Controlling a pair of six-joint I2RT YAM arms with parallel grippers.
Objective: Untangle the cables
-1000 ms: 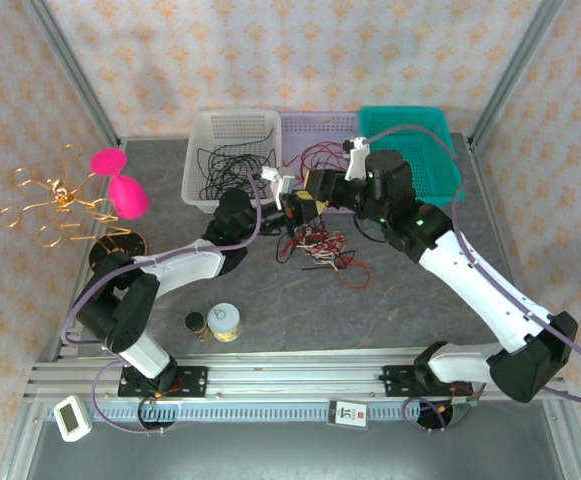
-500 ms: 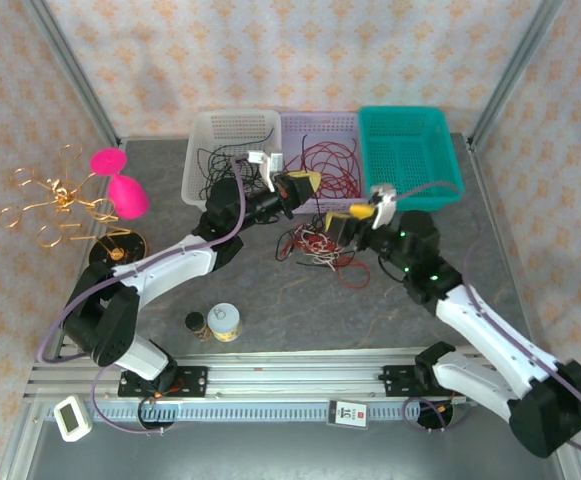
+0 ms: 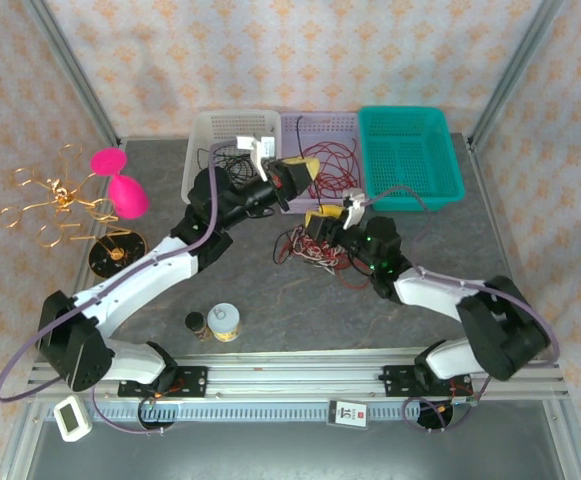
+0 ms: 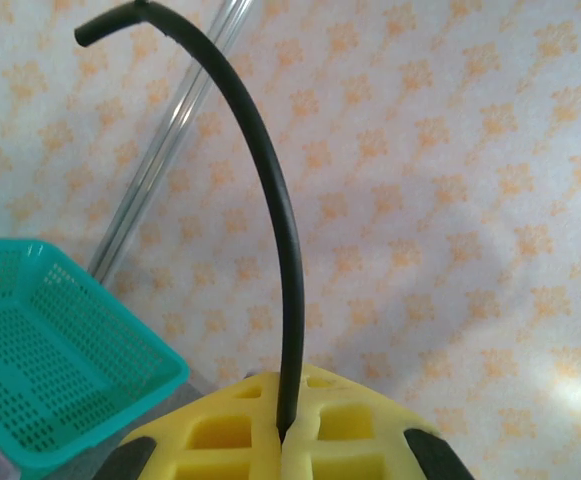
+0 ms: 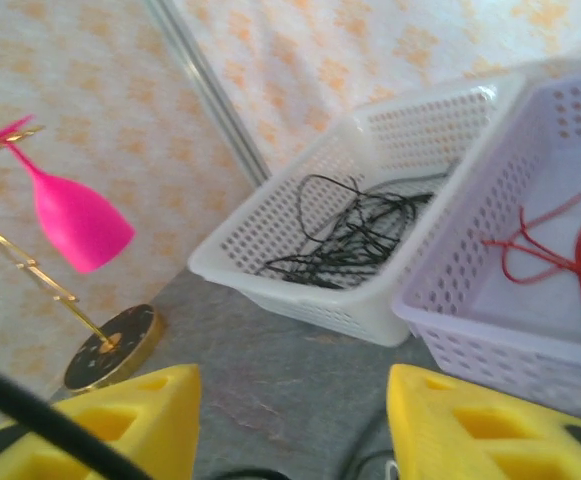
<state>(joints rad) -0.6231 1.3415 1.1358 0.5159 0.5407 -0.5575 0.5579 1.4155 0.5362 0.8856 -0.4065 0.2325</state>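
The cables (image 3: 315,250), a tangle of red, off-white and black wire, lie on the grey table in front of the baskets. My right gripper (image 3: 320,213) hovers well above their far edge; in its wrist view the yellow fingers (image 5: 135,420) stand apart, open (image 5: 290,440), with table and loops of black cable between them. My left gripper (image 3: 303,170) is raised over the seam between the white and lavender baskets. It is shut (image 4: 288,440) on a black cable (image 4: 288,250) that arcs upward from its yellow pads.
White basket (image 3: 202,150) holds black cables (image 5: 355,235); lavender basket (image 3: 292,125) holds red cables (image 5: 560,255); teal basket (image 3: 415,150) at right. Pink goblet (image 3: 120,185) and gold wire ornament (image 3: 55,200) stand at left. Two jars (image 3: 224,322) near the front edge.
My left gripper rose and moved back over the baskets with the black cable. My right gripper drew back from the baskets, dropped toward the tangle, and narrowed after opening wide.
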